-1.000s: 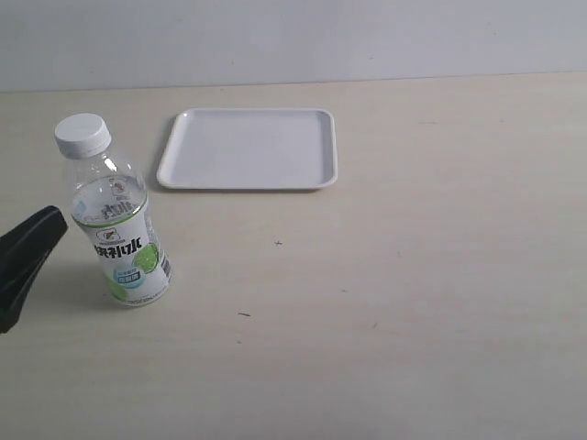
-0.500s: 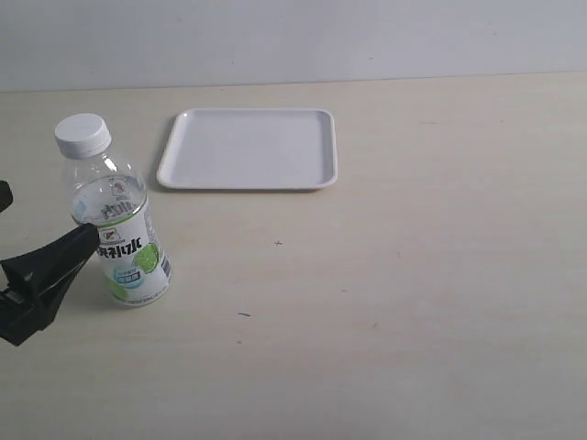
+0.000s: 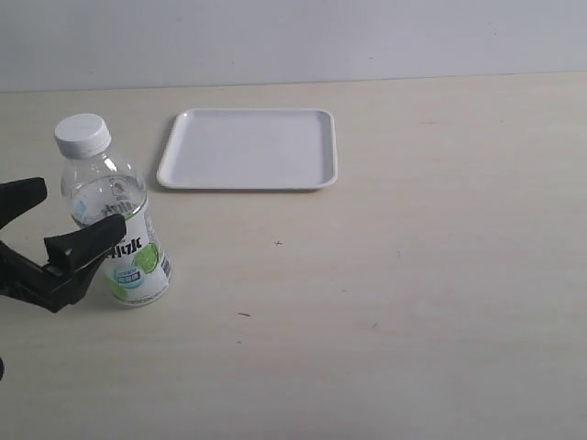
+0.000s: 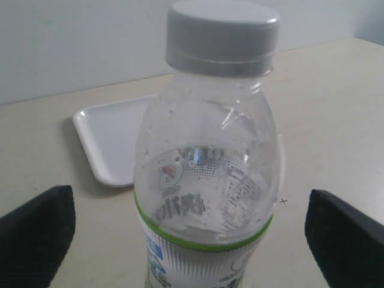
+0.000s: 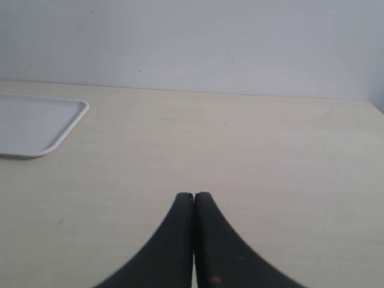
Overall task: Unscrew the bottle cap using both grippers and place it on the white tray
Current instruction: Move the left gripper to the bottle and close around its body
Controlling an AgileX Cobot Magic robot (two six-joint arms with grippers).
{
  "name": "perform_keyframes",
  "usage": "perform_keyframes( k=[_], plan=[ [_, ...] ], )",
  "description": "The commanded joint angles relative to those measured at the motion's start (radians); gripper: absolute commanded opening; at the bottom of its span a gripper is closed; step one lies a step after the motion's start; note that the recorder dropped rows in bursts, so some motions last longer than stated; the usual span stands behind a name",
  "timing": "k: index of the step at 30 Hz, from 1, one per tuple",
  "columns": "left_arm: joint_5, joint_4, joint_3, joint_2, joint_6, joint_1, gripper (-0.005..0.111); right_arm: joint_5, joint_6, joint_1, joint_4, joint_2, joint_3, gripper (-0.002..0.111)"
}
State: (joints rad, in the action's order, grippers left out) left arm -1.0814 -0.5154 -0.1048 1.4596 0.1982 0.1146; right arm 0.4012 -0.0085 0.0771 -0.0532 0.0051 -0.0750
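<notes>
Exterior: the bottle (image 3: 115, 229) stands upright at the left of the pale counter (image 3: 413, 275). Its long axis is vertical and its cap (image 3: 83, 135) is on, pointing up. The tray (image 3: 248, 148) lies flat, well apart, nearer the plain light wall (image 3: 293, 41). The left tool (image 3: 78, 209) is spread wide around the bottle's label.

Left wrist: both fingers (image 4: 36, 231) stand clear of the bottle.

Right wrist: the right tool (image 5: 193, 201) is pressed together, pinching nothing, over the counter.
</notes>
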Motion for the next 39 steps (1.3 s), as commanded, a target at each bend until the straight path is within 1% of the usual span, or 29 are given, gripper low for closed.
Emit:
perform_keyframes(
  k=[1,6,12,15,19,26,33,39],
  plan=[
    [-0.026,-0.014,-0.045,0.065,0.0,0.004,0.105,-0.006,0.001,0.004,0.001,-0.005,0.008,0.0],
    [-0.046,-0.076,-0.075,0.114,0.014,0.004,0.105,-0.006,0.001,0.004,0.001,-0.005,0.008,0.0],
    [-0.051,-0.212,-0.106,0.161,-0.007,0.004,0.105,-0.006,0.001,0.004,0.001,-0.005,0.008,0.0],
    [-0.051,-0.195,-0.108,0.18,-0.028,0.004,0.105,-0.006,0.001,0.004,0.001,-0.005,0.008,0.0],
    [-0.051,-0.105,-0.117,0.216,-0.091,0.004,0.105,-0.006,0.001,0.004,0.001,-0.005,0.008,0.0],
    [-0.051,-0.154,-0.189,0.351,-0.087,0.004,0.105,-0.006,0.001,0.004,0.001,-0.005,0.008,0.0],
    [-0.037,-0.165,-0.2,0.356,-0.113,0.004,0.105,-0.006,0.003,0.004,0.001,-0.005,0.008,0.0],
    [-0.032,-0.16,-0.2,0.356,-0.113,0.004,0.101,-0.006,0.003,0.004,0.001,-0.005,0.008,0.0]
  ],
)
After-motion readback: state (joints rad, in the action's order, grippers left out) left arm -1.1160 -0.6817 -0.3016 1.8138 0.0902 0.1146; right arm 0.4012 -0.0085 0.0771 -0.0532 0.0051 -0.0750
